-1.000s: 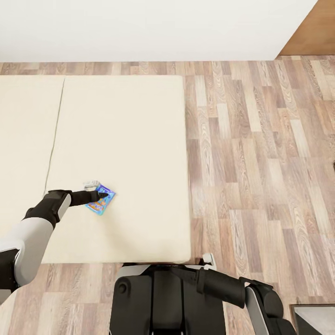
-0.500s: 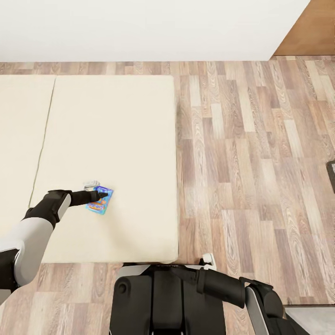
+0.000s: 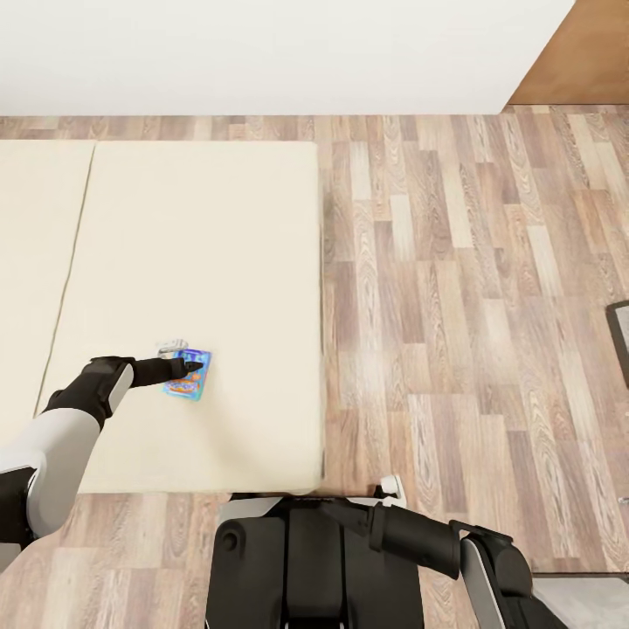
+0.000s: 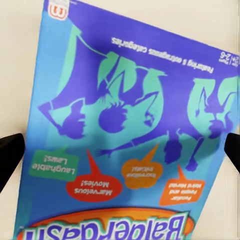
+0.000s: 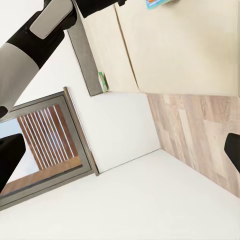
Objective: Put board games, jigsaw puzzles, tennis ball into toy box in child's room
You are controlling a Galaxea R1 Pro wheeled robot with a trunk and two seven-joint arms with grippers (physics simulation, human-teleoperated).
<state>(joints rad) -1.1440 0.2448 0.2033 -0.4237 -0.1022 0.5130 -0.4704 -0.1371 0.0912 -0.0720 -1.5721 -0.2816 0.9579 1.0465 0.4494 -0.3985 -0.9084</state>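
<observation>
A blue board game box (image 3: 189, 376) with orange and teal print sits between the fingers of my left gripper (image 3: 188, 370), which is shut on it over the cream bed (image 3: 201, 236). In the left wrist view the box (image 4: 125, 125) spans the whole width, with a black fingertip (image 4: 10, 155) at each side. My right gripper (image 5: 120, 152) is open with nothing between its fingers, its arm folded low by my trunk (image 3: 411, 533). A small green flat thing (image 5: 103, 81) lies at the bed's far part; I cannot tell what it is.
Wood floor (image 3: 463, 306) stretches to the right of the bed, up to a white wall (image 3: 262, 52). A dark object (image 3: 622, 336) pokes in at the right edge. A brown panel (image 3: 577, 61) stands at the back right. A slatted window (image 5: 45, 145) shows in the right wrist view.
The whole picture has shifted: bed and floor have slid left as the camera moved. My left arm and the board game kept their place in the picture, still together.
</observation>
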